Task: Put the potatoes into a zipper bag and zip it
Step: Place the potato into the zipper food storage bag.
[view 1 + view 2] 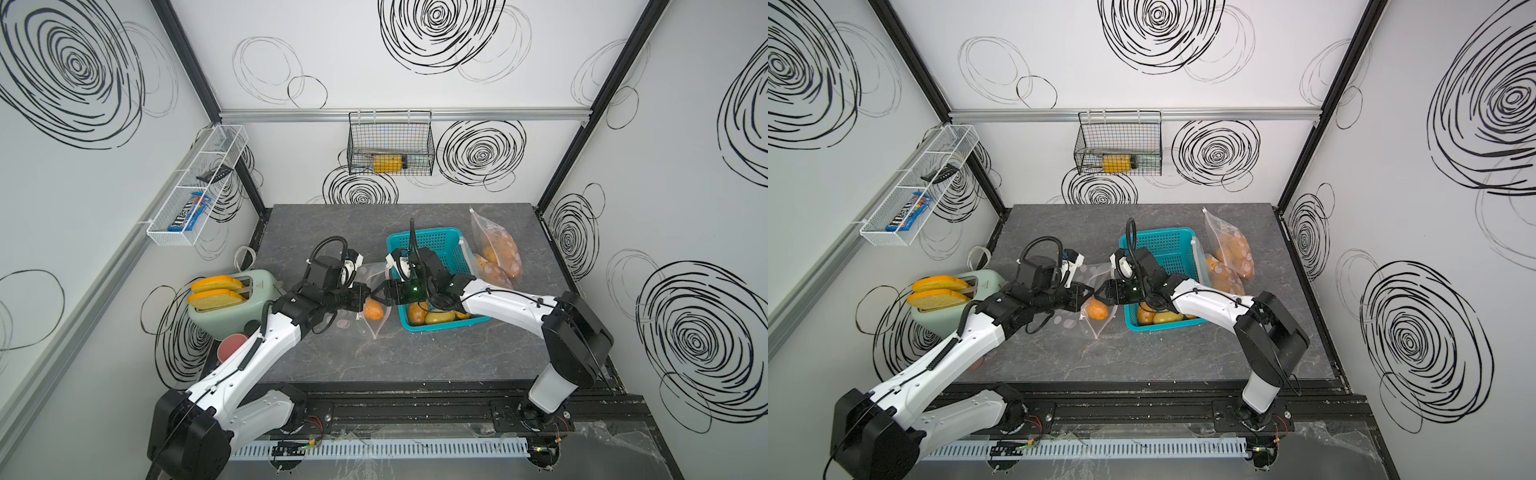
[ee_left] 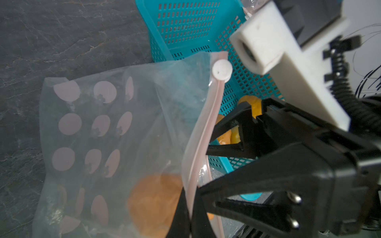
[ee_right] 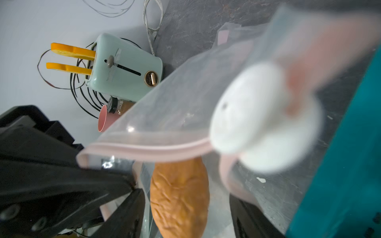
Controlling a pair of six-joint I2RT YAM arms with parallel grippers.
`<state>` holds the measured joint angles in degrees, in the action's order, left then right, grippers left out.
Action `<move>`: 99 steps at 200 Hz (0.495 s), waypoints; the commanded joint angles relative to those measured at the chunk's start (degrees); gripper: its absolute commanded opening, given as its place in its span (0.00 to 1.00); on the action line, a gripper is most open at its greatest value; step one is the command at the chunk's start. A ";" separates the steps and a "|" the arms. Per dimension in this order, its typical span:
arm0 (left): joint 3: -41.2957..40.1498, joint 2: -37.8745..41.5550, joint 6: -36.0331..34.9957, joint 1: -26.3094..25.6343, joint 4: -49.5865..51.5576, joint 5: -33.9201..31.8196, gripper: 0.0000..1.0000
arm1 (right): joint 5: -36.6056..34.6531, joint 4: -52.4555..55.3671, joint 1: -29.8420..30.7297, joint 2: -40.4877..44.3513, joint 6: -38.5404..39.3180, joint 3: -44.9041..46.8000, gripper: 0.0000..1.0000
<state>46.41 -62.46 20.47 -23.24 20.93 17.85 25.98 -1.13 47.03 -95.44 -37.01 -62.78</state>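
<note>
One orange-brown potato (image 3: pixel 179 197) is seen lying inside the clear zipper bag (image 2: pixel 115 127). The bag is spread on the dark tabletop (image 1: pixel 324 365) just beside the teal basket (image 1: pixel 436 245). The bag's pink zip strip (image 2: pixel 206 127) is pinched between the closed fingers of the left gripper (image 2: pixel 190 208), and the mouth is turned toward the basket. The white slider (image 2: pixel 222 70) is found at the strip's far end. The right gripper (image 3: pixel 186 195) is placed at the mouth with its fingers spread wide on either side of the potato. A gap is seen beside the potato, so nothing is gripped. More potatoes (image 1: pixel 432 314) are gathered in the near end of the basket. Filled bags (image 1: pixel 498 257) are laid on the basket's far side, touching it. A mint toaster (image 1: pixel 232 303) holding two toast slices (image 1: pixel 216 291) is stood at the table's left edge.
</note>
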 commanded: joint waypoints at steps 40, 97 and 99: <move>-1.15 0.84 1.29 1.20 -2.46 1.93 0.00 | -2.99 3.60 0.48 7.77 6.81 1.29 0.69; -0.11 1.53 2.81 1.20 -2.08 1.14 0.00 | -9.19 3.25 2.92 8.82 7.22 4.68 0.67; -0.10 1.59 2.80 1.19 -2.04 1.18 0.00 | -9.54 3.30 2.97 8.68 7.15 4.62 0.67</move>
<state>45.63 -62.13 21.93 -22.44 20.86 19.00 20.91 0.71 48.40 -86.26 -30.92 -59.09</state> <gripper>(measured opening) 0.049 0.676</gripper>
